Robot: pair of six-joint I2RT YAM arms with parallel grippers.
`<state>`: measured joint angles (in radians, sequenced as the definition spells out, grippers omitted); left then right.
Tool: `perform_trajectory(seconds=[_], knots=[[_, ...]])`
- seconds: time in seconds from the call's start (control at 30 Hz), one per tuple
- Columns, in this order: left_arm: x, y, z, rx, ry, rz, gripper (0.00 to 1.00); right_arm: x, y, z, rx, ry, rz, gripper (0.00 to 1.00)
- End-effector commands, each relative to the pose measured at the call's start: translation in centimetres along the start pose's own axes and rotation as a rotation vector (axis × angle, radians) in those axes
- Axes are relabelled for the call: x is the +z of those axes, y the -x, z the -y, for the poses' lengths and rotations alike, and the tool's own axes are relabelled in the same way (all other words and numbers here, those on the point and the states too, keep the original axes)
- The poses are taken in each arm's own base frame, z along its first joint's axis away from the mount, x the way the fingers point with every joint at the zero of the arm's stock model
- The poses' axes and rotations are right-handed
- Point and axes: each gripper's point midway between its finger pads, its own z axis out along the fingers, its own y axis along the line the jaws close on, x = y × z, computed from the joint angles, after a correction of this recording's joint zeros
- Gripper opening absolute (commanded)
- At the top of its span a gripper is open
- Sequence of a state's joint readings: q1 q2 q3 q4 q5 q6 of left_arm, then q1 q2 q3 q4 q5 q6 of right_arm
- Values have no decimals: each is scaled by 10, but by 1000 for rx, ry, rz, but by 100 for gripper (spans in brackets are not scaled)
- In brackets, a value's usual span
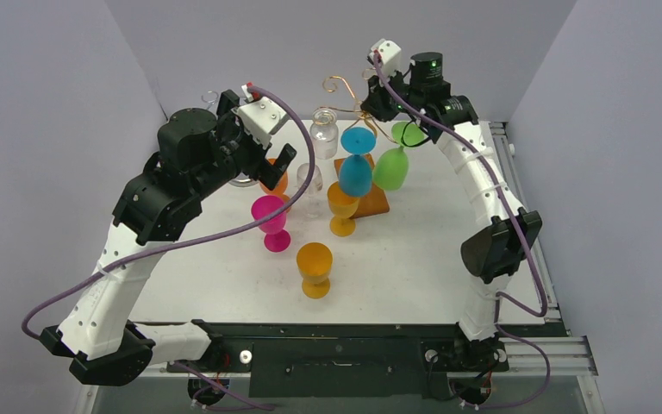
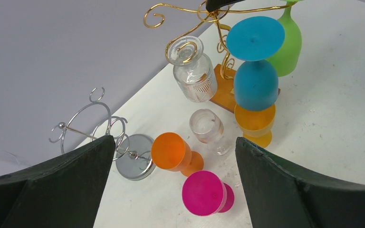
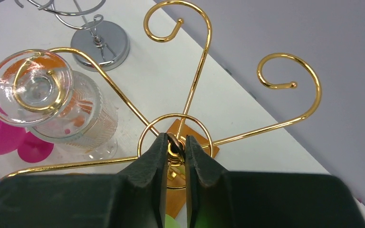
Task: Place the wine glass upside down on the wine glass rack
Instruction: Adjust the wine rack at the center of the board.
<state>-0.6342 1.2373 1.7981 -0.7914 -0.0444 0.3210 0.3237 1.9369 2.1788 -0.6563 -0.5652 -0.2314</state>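
Observation:
The gold wire wine glass rack (image 1: 345, 86) stands on a wooden base (image 1: 373, 203) at the back of the table. A blue wine glass (image 1: 356, 171), a green one (image 1: 391, 166) and a clear one (image 1: 324, 134) hang upside down from it. My right gripper (image 3: 176, 142) is above the rack (image 3: 204, 52), shut on the small ring at the top of its stem. My left gripper (image 2: 174, 140) hovers open and empty over upright glasses: an orange one (image 2: 171, 152), a pink one (image 2: 204, 192), a clear one (image 2: 208, 128).
A yellow glass (image 1: 342, 209) stands under the blue one, and another orange glass (image 1: 315, 268) stands nearer the front. A silver wire rack (image 2: 134, 162) with a round base is at the back left. Grey walls close in the table on three sides.

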Motion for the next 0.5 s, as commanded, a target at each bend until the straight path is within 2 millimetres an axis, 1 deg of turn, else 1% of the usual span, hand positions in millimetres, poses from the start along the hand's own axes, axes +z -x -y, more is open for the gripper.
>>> perform_trajectory(seconds=[0.0, 0.07, 0.1, 0.17, 0.27, 0.47], knots=[[-12, 18, -9, -27, 30, 53, 96, -25, 26, 29, -32, -255, 73, 0], [-14, 18, -9, -29, 29, 58, 96, -34, 29, 29, -34, -301, 99, 0], [-15, 18, -8, -29, 29, 59, 96, -44, 34, 31, -34, -339, 122, 0], [-17, 19, -8, -29, 28, 63, 96, -52, 34, 33, -26, -381, 143, 0], [-19, 20, -8, -33, 26, 67, 96, -67, 40, 43, -12, -464, 173, 0], [-21, 21, -7, -37, 20, 78, 96, -84, 45, 59, 47, -565, 175, 0]])
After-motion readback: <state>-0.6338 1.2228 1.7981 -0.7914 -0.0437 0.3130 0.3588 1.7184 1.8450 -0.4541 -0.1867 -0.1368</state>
